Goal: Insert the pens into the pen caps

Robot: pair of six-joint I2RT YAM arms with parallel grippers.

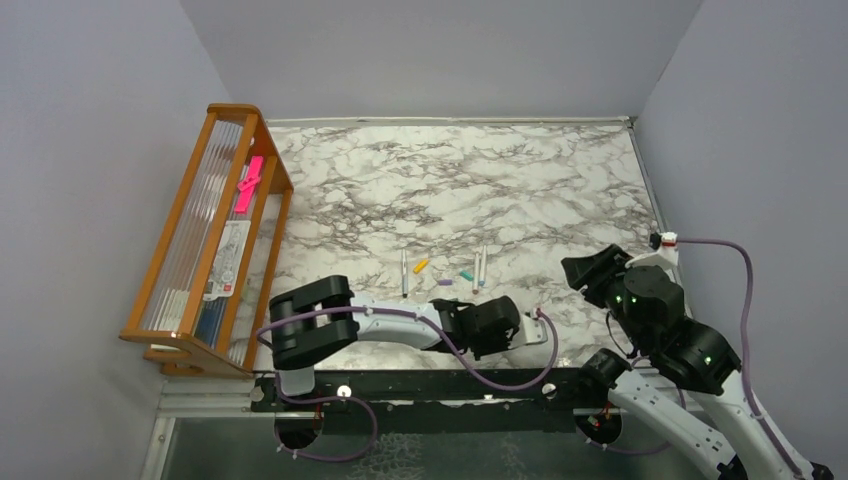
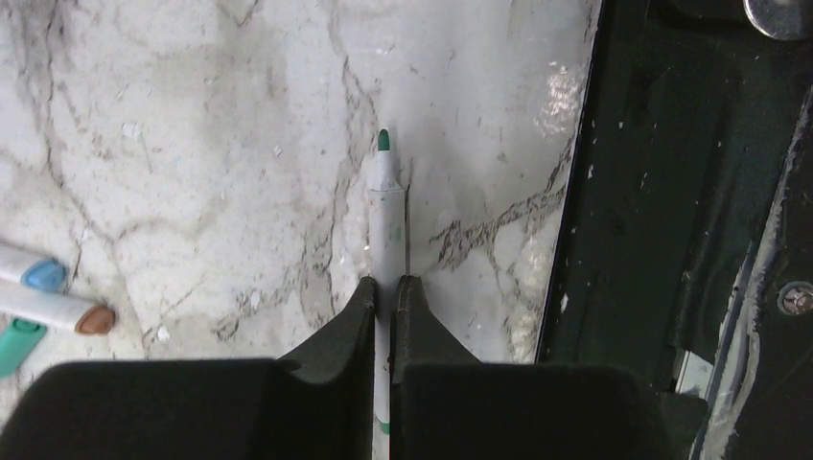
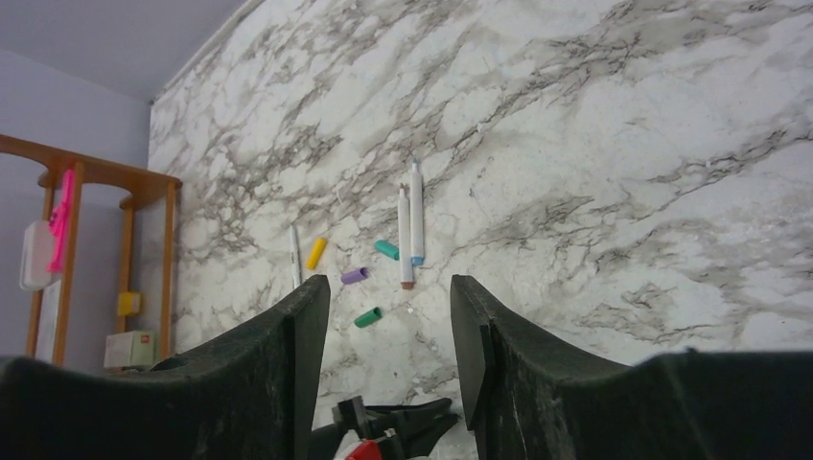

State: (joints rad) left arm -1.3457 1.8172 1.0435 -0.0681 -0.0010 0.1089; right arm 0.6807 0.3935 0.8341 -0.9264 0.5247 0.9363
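Basically, looks barely begun: no pen seated in a cap anywhere in view. Finds the left gripper (image 2: 385, 287) pinched tight on the green-tipped pen (image 2: 387, 206), barrel between the jaws, bare tip pointing away, low at the marble by the near edge, approx mid-bench; can't tell if touching the surface. Puts the right gripper (image 3: 390, 287) w/ jaws spread wide, holding nothing, up toward the near right corner, facing the cluster. Counts three more pens lying flat on the bench (image 1: 450, 180), a bit in from the near edge, around centre: blue-ended pen (image 3: 417, 216) & brown-ended pen (image 3: 405, 240) side by side, touching or nearly so, plus a thin pen (image 3: 294, 254) apart on the left-edge side. Counts four caps too, all loose, none on a pen: yellow-orange cap (image 3: 316, 252) just beside the thin pen, purple cap (image 3: 354, 276) between the thin pen & the pair, teal cap (image 3: 386, 249) just beside the pair, green cap (image 3: 367, 316) closest to the near edge. So, as a judgement: 0 of 4 done, 1 pen in hand, all 4 insertions left. Probably wants the green cap for the held pen, going by colour, tho no cap gripped yet. Can't make out tip colour on the thin pen.
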